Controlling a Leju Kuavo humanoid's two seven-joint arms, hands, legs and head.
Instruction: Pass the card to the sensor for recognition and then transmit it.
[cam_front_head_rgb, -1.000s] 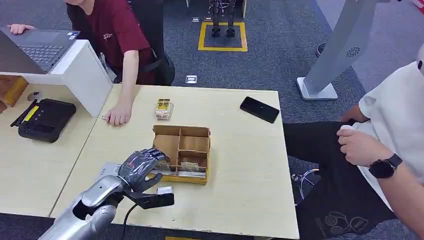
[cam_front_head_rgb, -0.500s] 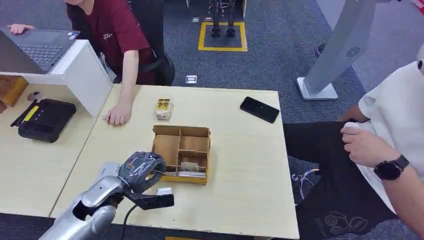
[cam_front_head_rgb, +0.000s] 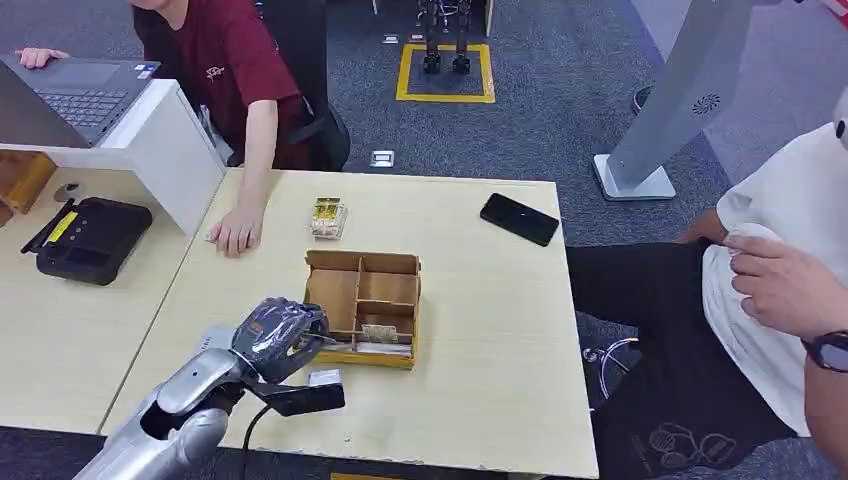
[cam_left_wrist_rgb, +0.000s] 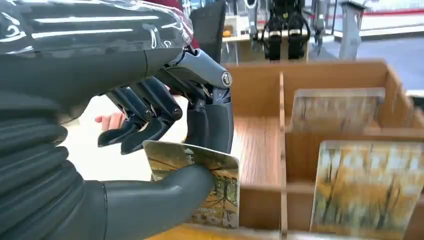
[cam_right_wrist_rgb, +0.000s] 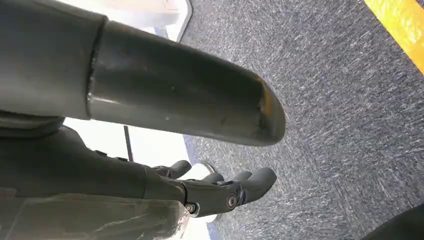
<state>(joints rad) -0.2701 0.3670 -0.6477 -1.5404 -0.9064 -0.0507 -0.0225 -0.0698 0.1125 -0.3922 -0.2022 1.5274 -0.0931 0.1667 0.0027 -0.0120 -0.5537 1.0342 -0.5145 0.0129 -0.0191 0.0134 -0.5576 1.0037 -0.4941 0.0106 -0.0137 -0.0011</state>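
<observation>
The left robot hand (cam_left_wrist_rgb: 165, 130) pinches one card (cam_left_wrist_rgb: 200, 185) at the near edge of the five-compartment wooden box (cam_front_head_rgb: 364, 305) on the desk (cam_front_head_rgb: 480, 300). Two more cards (cam_left_wrist_rgb: 352, 187) stand inside. The right robot hand (cam_right_wrist_rgb: 220, 192) hangs open over the carpet, holding nothing.

You see a glossy printed card (cam_left_wrist_rgb: 210, 192) pinched in the left hand (cam_left_wrist_rgb: 165, 115), whose dark fingers look like smooth plastic under a shiny clear film. The tray (cam_front_head_rgb: 363, 307) is bare matt wood, the table (cam_front_head_rgb: 480, 330) pale smooth laminate, the floor (cam_front_head_rgb: 540, 130) rough grey carpet.
</observation>
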